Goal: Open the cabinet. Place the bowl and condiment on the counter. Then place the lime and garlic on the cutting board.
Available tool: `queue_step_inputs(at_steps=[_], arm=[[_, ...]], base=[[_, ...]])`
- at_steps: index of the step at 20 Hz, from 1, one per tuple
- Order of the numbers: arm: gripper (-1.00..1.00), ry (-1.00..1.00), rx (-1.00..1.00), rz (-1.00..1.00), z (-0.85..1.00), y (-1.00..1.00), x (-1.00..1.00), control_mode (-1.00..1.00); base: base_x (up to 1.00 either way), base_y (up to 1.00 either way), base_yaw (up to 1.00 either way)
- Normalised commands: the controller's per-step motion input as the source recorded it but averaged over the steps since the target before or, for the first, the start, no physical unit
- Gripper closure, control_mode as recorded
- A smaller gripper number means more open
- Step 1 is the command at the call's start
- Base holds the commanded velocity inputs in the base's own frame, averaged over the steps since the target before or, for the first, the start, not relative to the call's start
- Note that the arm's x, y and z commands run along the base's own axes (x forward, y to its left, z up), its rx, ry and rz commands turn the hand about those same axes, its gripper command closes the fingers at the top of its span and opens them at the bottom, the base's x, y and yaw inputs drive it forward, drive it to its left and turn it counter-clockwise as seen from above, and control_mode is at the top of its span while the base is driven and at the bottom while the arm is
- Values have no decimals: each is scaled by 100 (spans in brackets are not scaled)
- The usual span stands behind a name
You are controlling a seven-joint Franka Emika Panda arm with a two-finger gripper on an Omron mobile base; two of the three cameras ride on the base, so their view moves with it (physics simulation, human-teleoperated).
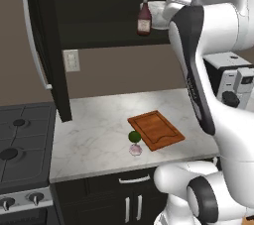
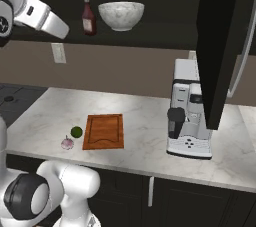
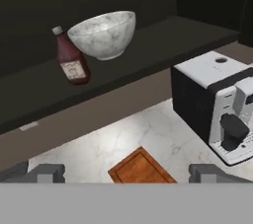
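White marble makes up the desk point(image 2: 145, 121), and above it the black cabinet point(image 2: 220, 46) stands with its doors swung wide. On its shelf sit the bowl point(image 3: 103, 33) and the red bottle point(image 3: 71, 60), very close side by side. The claw point(image 3: 126, 173) is wide open and holds nothing; it hangs in front of the shelf, well apart from both things. Down on the desk, the lime point(image 1: 134, 136) and the garlic point(image 1: 135, 149) lie just beside the board point(image 1: 156, 130), not on it. What could go wrong? The bottle is thin and tall, so a bump from the claw or the arm could tip it over or knock it off the shelf. The bowl is wide and round, so I think the claw must pinch its rim, and it could slip and fall. The open doors stick out on both sides, and the arm could hit one when it swings. The coffee machine point(image 2: 189, 116) also stands near where things may be set down.
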Motion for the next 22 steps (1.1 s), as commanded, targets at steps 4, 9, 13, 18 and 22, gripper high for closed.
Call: queue_step_inputs(at_steps=[4, 9, 13, 18, 22], arm=[[-100, 0, 0, 20, 0, -4, 10, -100], [-100, 0, 0, 7, 5, 4, 7, -100], [-100, 0, 0, 0, 11, 16, 9, -100], [-100, 0, 0, 0, 15, 24, 8, -100], [-100, 0, -1, 0, 3, 3, 4, -100]], base=[[0, 0, 0], [0, 0, 0], [0, 0, 0], [0, 0, 0], [0, 0, 0]])
